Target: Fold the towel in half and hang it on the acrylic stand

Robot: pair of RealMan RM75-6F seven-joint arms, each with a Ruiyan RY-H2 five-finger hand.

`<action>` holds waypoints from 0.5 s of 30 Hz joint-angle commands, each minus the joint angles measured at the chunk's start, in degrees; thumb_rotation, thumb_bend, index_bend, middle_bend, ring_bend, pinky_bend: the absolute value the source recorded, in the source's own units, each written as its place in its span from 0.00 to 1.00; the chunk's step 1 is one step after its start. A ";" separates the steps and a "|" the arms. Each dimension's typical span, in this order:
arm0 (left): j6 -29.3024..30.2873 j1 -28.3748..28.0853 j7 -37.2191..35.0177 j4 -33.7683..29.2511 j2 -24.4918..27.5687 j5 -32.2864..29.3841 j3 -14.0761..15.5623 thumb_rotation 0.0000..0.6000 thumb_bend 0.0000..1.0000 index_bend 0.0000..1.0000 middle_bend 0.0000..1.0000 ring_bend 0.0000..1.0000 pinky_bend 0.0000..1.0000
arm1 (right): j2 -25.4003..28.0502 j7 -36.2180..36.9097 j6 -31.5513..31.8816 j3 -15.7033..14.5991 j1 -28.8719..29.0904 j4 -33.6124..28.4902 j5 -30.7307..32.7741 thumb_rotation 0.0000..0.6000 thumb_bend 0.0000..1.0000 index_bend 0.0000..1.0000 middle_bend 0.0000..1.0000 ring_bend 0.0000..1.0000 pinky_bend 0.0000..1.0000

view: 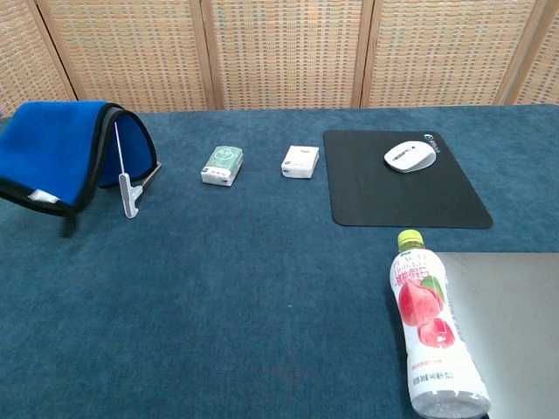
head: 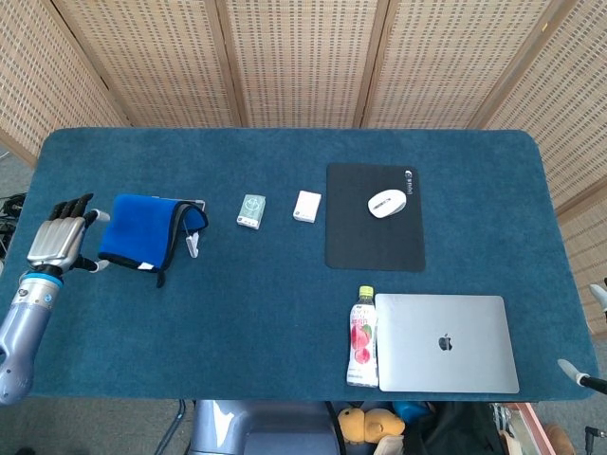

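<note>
A blue towel (head: 142,230) with black trim lies folded and draped over the clear acrylic stand (head: 193,245) at the table's left; in the chest view the towel (view: 61,148) hangs down over the stand (view: 127,188), hiding its left foot. My left hand (head: 62,242) is right beside the towel's left edge, its fingers stretched out and its thumb side touching the cloth. Only two pale tips of my right hand (head: 580,373) show off the table's right front corner; its pose is hidden.
A green box (head: 250,210) and a white box (head: 306,206) sit right of the stand. Further right lies a black mouse pad (head: 375,237) with a white mouse (head: 386,203). A peach drink bottle (head: 362,336) and a closed laptop (head: 446,342) occupy the front right.
</note>
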 commanded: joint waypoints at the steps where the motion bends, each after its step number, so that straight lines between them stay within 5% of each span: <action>1: -0.11 1.41 -3.92 1.80 -0.87 3.54 -0.20 1.00 0.14 0.00 0.00 0.00 0.00 | 0.02 0.00 0.06 -0.04 -0.01 -0.05 -0.11 1.00 0.00 0.00 0.00 0.00 0.00; 9: 1.72 3.72 -10.63 2.28 0.09 8.93 -1.43 1.00 0.13 0.00 0.00 0.00 0.00 | 0.04 0.09 0.33 -0.13 -0.10 -0.04 -0.34 1.00 0.00 0.00 0.00 0.00 0.00; 15: 8.42 8.43 -15.23 -3.86 6.89 15.56 -1.62 1.00 0.13 0.00 0.00 0.00 0.00 | -0.07 -0.08 0.62 -0.27 -0.15 -0.06 -0.85 1.00 0.00 0.00 0.00 0.00 0.00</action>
